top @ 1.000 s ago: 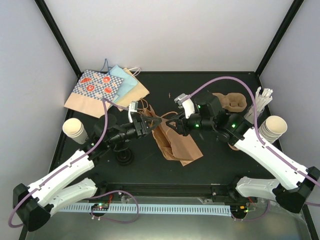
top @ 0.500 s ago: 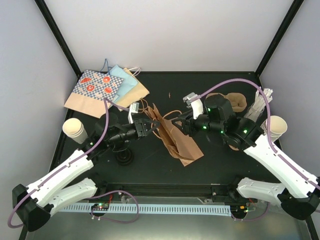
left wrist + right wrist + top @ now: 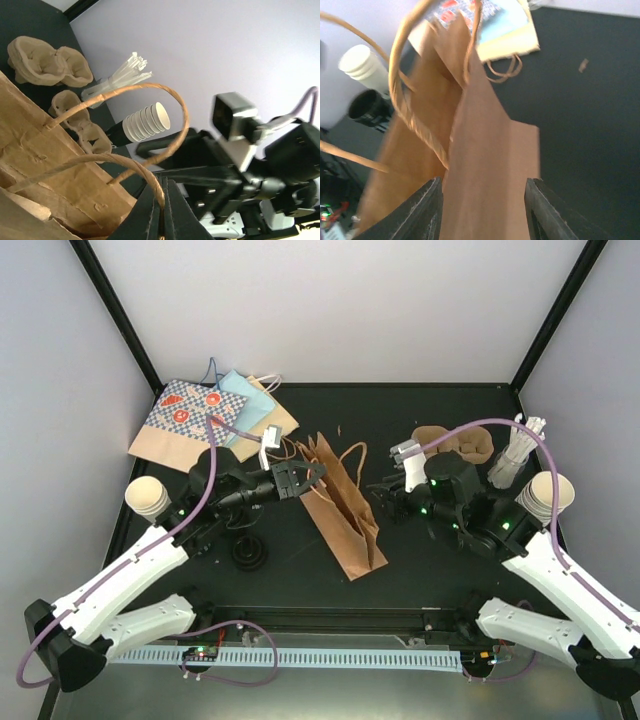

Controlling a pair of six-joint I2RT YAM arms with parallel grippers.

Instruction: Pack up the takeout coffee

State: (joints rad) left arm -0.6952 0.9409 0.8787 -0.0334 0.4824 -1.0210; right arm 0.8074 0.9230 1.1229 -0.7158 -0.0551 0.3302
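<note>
A brown paper bag [image 3: 345, 515] stands half open in the middle of the black table. My left gripper [image 3: 312, 478] is shut on one of its twine handles [image 3: 150, 180], pinched between the fingers [image 3: 175, 212]. To the bag's right, my right gripper [image 3: 385, 492] is open; the bag's side panel [image 3: 487, 160] shows between its fingers [image 3: 427, 210]. Cream cup stacks stand at the left [image 3: 150, 497] and right [image 3: 548, 495]. Black lids [image 3: 247, 552] lie near the left arm. Pulp carriers [image 3: 458, 443] sit at the back right.
Flat patterned and coloured paper bags [image 3: 210, 415] lie at the back left. A bundle of white straws [image 3: 515, 448] stands by the right cup stack. The second handle [image 3: 352, 455] arches free above the bag's mouth.
My left gripper closed on the bag's handle and raised it, so the bag now stands more upright. My right gripper drew back to the right, away from the bag.
</note>
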